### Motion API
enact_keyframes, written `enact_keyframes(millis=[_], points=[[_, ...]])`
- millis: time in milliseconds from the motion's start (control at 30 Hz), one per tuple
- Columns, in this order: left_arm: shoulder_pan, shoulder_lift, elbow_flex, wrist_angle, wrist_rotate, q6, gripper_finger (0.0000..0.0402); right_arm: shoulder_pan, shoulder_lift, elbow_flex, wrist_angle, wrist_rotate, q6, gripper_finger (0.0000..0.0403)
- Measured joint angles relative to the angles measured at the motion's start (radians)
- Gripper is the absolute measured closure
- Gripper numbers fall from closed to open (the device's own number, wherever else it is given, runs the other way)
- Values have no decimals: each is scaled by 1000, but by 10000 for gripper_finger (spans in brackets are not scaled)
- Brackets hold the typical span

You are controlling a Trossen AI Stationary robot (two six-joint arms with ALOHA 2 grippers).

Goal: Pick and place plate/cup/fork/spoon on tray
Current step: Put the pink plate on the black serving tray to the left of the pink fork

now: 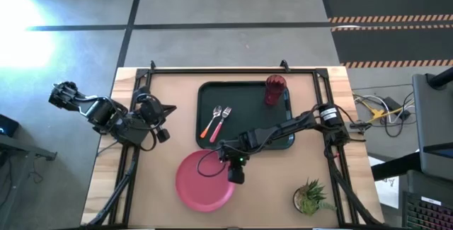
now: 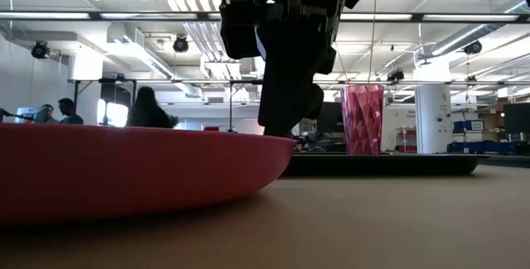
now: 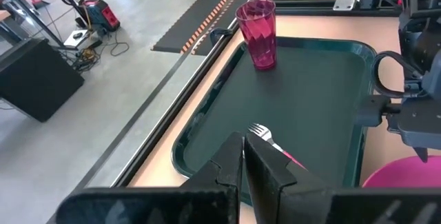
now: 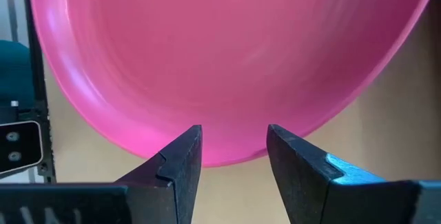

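- Tray (image 1: pixel 279 139): dark green-black, on the bench (image 1: pixel 163 187), toward its far side. Landmark for all below.
- Cup (image 1: pixel 275 90): upright inside tray, at its far right corner; also clear in low view (image 2: pixel 363 118) and left wrist view (image 3: pixel 258 33).
- Fork (image 1: pixel 222 119) w/ pink-red handle and spoon (image 1: pixel 211 122) w/ orange handle: lying side by side inside tray, near its left edge, metal ends toward the far side. Fork tines show in left wrist view (image 3: pixel 260 133); spoon hidden there behind the fingers.
- Plate (image 1: pixel 205 180): off the tray, flat on the bench just beside tray's near left corner. Fills most of right wrist view (image 4: pixel 220 58); big red rim in low view (image 2: pixel 124 165).
- Right pincer (image 1: pixel 235 173): right arm reaches across tray's near edge; pincer sits over plate's rim on the side nearest the tray. Fingers (image 4: pixel 180 162) apart, both reaching over the rim edge, nothing clamped. In low view it hangs just above the plate edge (image 2: pixel 286 120); contact w/ plate not clear.
- Left pincer (image 1: pixel 164 132): to the left of tray, above bare bench, pointing at the tray. Fingers (image 3: pixel 227 169) nearly together, thin gap, holding nothing.
- Small potted plant (image 1: pixel 310 197): on the bench, near-right of tray, well apart from plate.
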Motion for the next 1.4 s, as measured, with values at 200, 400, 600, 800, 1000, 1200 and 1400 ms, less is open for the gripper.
enact_keyframes(millis=[200,400,600,800,1000,1200,1400], points=[[0,-6,0,-1,0,1,401,-5,-35,8,-26,4,18,246],[0,-6,-1,-2,1,1,402,-5,-62,45,-66,66,-9,247],[0,-3,-1,-1,2,1,401,-10,-42,36,-130,130,-9,245],[0,1,-1,0,8,0,401,-9,-20,34,-138,130,-8,245],[0,2,-1,0,10,1,402,-9,0,34,-126,131,-8,246],[0,2,-1,0,10,1,401,-9,22,34,-111,131,-8,243],[0,2,-1,0,10,1,401,-9,46,34,-55,131,-8,243]])
